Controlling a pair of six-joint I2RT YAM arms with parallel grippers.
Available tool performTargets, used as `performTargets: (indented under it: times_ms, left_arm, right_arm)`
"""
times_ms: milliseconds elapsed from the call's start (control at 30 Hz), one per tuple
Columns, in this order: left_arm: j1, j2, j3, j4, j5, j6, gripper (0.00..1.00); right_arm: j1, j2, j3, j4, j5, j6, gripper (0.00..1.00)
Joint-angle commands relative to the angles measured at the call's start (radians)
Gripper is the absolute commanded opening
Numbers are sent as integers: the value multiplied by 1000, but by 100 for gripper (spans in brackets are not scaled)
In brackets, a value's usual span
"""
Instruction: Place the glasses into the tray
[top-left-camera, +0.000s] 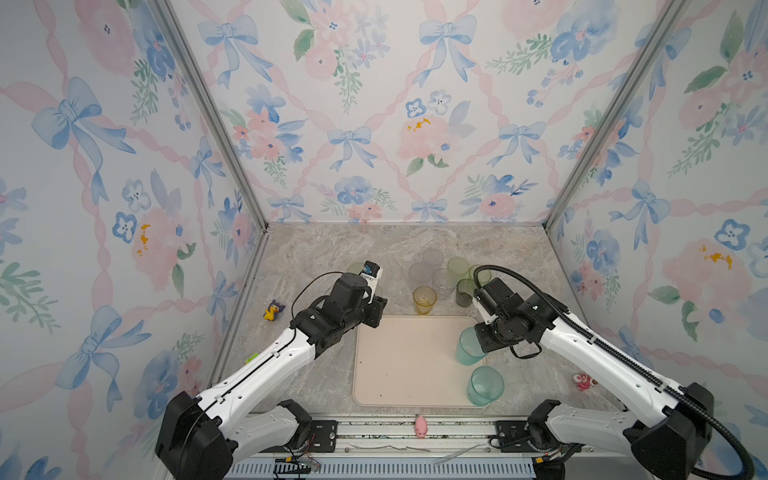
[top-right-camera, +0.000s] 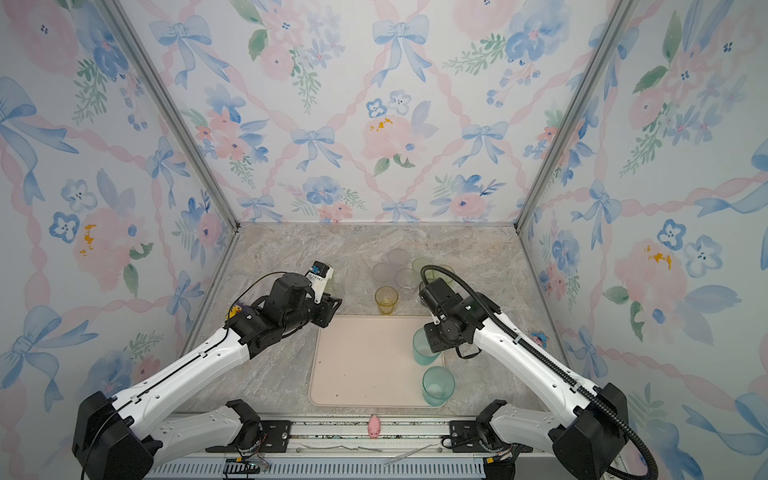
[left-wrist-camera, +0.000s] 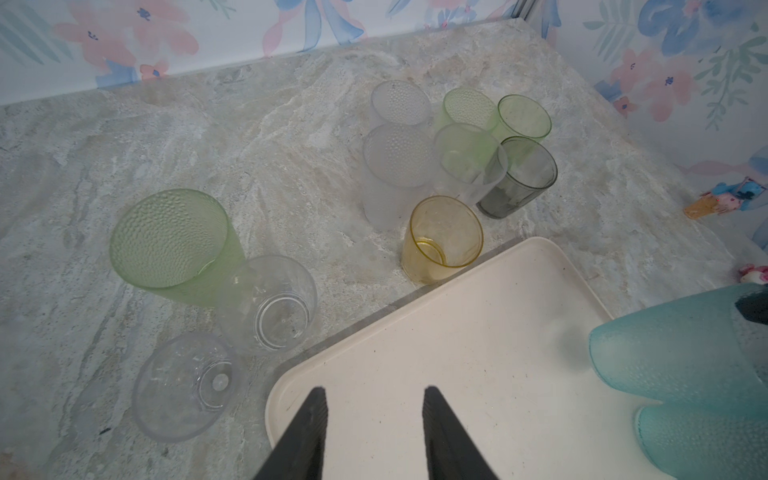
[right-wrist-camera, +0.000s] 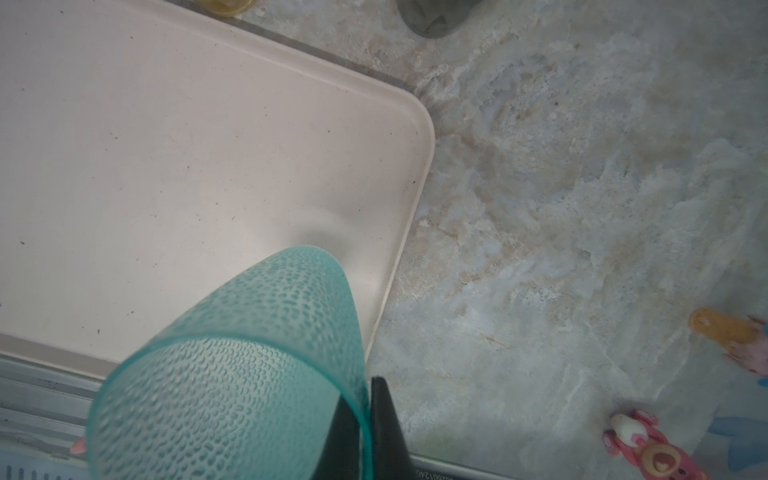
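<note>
My right gripper (right-wrist-camera: 360, 392) is shut on the rim of a tall teal glass (top-left-camera: 469, 347), one finger inside it and one outside. The glass's base is over the right side of the cream tray (top-left-camera: 399, 365). A second teal glass (top-left-camera: 484, 385) stands in the tray's near right corner. My left gripper (left-wrist-camera: 374, 392) is open and empty over the tray's far left corner. Behind the tray stand an amber glass (top-left-camera: 424, 300), a smoky grey glass (top-left-camera: 465, 293), and frosted and pale green ones. The left wrist view shows a pale green glass (left-wrist-camera: 174, 241) and two clear glasses (left-wrist-camera: 270, 303) beside that corner.
A yellow duck toy (top-left-camera: 272, 311) sits at the left of the marble top. At the right lies a pink bear toy (top-left-camera: 584, 382), and a pink pig (top-left-camera: 421, 427) rests on the front rail. Floral walls close in three sides.
</note>
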Motion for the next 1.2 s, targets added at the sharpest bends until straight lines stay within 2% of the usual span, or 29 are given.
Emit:
performTargets:
  times_ms: [0, 267, 933, 1167]
  left_arm:
    - [7, -2, -2, 20, 22, 21, 41]
    - [8, -9, 5, 17, 31, 20, 41]
    - [7, -6, 23, -4, 26, 29, 43]
    - [8, -9, 22, -11, 23, 28, 44]
  right_arm:
    - [-13, -38, -37, 22, -7, 20, 0]
    - [-19, -63, -111, 64, 0, 33, 0]
    - [-19, -46, -144, 93, 25, 49, 3]
    - [-19, -22, -145, 98, 13, 46, 11]
